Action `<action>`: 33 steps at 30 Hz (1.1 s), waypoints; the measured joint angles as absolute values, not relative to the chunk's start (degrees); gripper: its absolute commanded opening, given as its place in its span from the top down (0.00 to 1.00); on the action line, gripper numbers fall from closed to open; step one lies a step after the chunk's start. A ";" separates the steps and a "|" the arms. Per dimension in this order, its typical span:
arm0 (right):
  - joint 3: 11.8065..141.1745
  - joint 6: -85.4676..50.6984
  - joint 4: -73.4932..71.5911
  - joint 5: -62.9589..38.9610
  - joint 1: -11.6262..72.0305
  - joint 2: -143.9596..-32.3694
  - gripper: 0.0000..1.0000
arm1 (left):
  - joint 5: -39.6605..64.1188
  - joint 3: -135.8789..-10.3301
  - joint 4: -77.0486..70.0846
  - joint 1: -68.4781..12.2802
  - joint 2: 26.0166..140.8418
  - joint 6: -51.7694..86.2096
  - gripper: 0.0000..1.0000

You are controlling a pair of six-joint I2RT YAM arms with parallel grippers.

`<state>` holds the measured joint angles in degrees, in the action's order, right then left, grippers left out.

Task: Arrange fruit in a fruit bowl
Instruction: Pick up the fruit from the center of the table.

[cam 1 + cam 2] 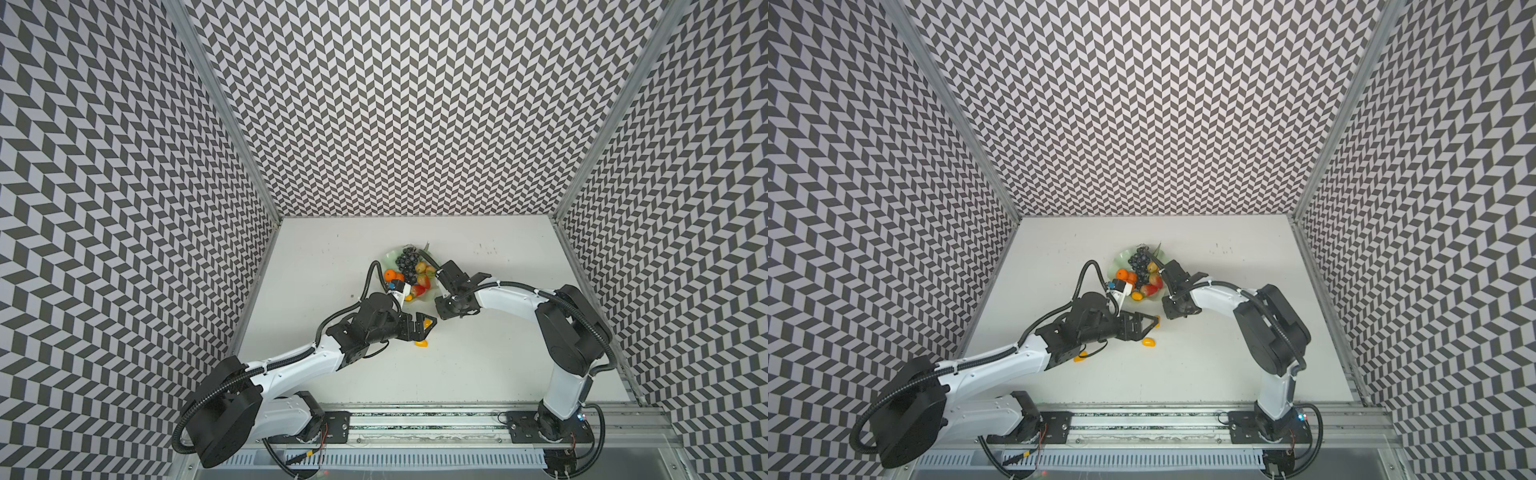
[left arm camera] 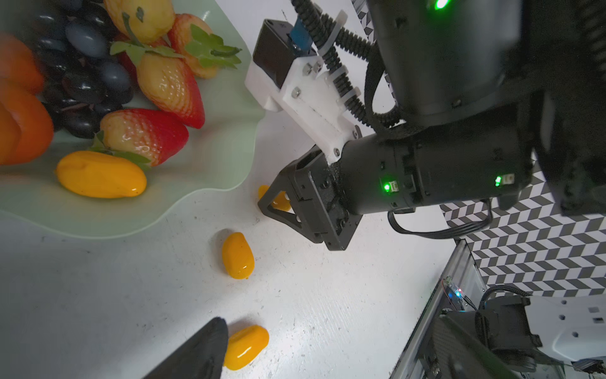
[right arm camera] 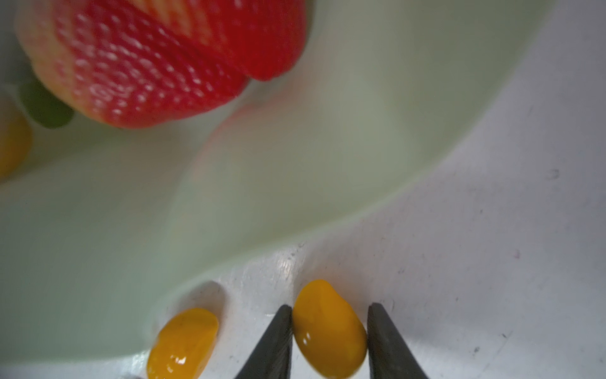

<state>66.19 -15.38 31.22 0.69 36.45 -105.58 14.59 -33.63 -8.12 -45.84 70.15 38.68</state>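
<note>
– What has the right pincer (image 3: 331, 305) got?

– A kumquat (image 3: 329, 331), lying on the desk (image 3: 492, 262) between its tips. Both tips sit against its flanks, so I read it as clamped but not yet lifted.

– And the bowl (image 3: 328, 147)?

– Just ahead of the tips, with its rim close. There's a strawberry (image 3: 147, 65) and grapes (image 2: 82, 85) inside.

– What worries you?

– The kumquat is glossy and oval. Held by two narrow tips, it could squirt out as I lift. A second kumquat (image 3: 182, 344) lies just outside one tip, so any sideways drift would knock it away. If I carry low, I'd catch the rim and shove the bowl. The left pincer (image 1: 424, 329) hangs near mine with its jaws apart, so our arms could clash.
</note>
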 measured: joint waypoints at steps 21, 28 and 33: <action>65.01 -15.44 31.46 1.37 36.45 -104.12 0.73 | 13.19 -33.65 -7.77 -45.50 70.15 38.57 0.00; 65.10 -15.86 33.69 2.52 36.45 -97.73 0.73 | 13.19 -34.98 -5.91 -43.29 69.28 37.98 0.00; 68.18 -15.88 36.69 2.68 36.73 -94.85 0.73 | 14.06 -35.51 -5.39 -39.79 67.11 37.06 0.00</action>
<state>68.18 -15.88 36.69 2.68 36.73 -94.85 14.06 -35.51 -5.39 -39.79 67.11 37.06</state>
